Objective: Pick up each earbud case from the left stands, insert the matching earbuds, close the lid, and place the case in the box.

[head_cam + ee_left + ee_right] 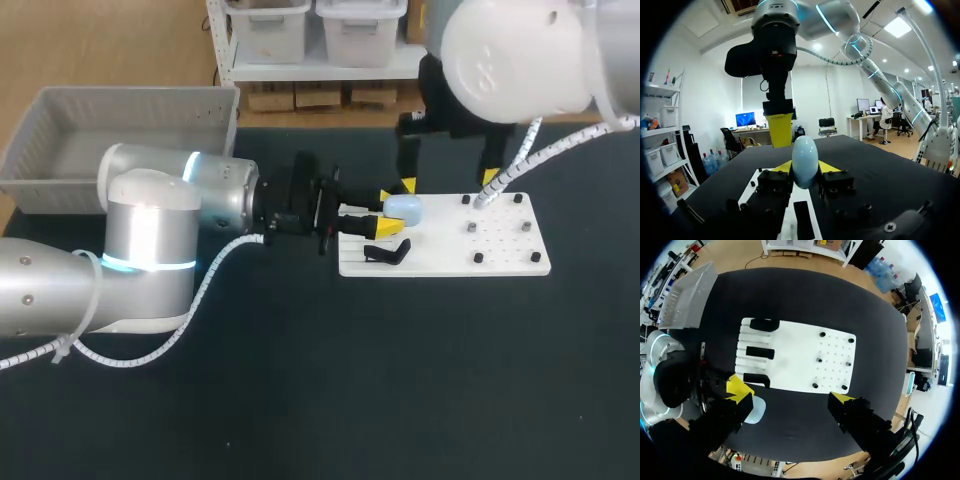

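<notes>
While the left arm lies low across the black table [300, 400], its left gripper [385, 213] is clenched on a pale blue, egg-shaped earbud case [403, 209], with one yellow fingertip pressed to each side of it. In the left wrist view the case stands upright between those fingertips [782, 167], held over the slotted end of a flat white plastic board [440, 262] that lies on the table. The case does not touch the board. The right wrist view shows three black stands [760, 352] in a row along that same end of the board. At the board's other end, a scatter of small black pegs [470, 228] stands upright. The right arm comes in from the far right corner. Its right gripper [791, 395] hangs above the board with its fingers spread wide and nothing held between them. One of its yellow tips is near the case and the other is over the pegged end. From the left wrist view, that nearer finger hangs tip-down just above and to the left of the case. A grey plastic box [120, 110] with ribbed walls sits at the table's far left corner, well apart from the board. The left arm's silver body lies between the box and the board.
</notes>
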Motion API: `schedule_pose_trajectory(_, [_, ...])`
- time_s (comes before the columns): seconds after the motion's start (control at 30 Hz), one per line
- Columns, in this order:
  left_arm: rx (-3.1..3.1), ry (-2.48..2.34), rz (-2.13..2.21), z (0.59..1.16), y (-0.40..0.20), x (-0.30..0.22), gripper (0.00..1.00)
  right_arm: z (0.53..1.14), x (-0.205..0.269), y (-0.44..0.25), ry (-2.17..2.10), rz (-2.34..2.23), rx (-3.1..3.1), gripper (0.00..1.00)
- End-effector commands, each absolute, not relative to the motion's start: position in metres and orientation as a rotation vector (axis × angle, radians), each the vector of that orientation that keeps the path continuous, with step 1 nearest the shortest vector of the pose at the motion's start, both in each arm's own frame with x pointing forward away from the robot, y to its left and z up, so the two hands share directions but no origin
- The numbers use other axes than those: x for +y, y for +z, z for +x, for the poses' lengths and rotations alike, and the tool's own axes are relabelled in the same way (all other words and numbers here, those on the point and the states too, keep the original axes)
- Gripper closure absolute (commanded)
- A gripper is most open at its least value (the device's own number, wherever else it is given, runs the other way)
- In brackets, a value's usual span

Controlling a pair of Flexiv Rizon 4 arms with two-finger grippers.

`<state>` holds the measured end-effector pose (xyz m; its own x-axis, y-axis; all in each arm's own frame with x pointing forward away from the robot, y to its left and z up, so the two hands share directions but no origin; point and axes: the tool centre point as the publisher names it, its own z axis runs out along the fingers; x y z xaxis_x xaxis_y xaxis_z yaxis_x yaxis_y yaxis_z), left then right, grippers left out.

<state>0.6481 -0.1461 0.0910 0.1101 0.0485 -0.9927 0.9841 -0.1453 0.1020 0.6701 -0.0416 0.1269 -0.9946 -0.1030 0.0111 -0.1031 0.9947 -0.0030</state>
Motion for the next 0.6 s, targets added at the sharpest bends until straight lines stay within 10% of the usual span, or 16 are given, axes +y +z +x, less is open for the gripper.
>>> schedule_pose_trajectory(0.03, [1.099,-1.198,1.399,0.646,0.091,-0.146,1.00,0.654,-0.050,0.149,-0.045,0.155,-3.253,0.00])
schedule_pose_trajectory(0.6, [1.130,-1.163,1.321,0.640,0.145,-0.096,1.00,0.609,-0.062,0.224,-0.252,0.247,-3.511,0.00])
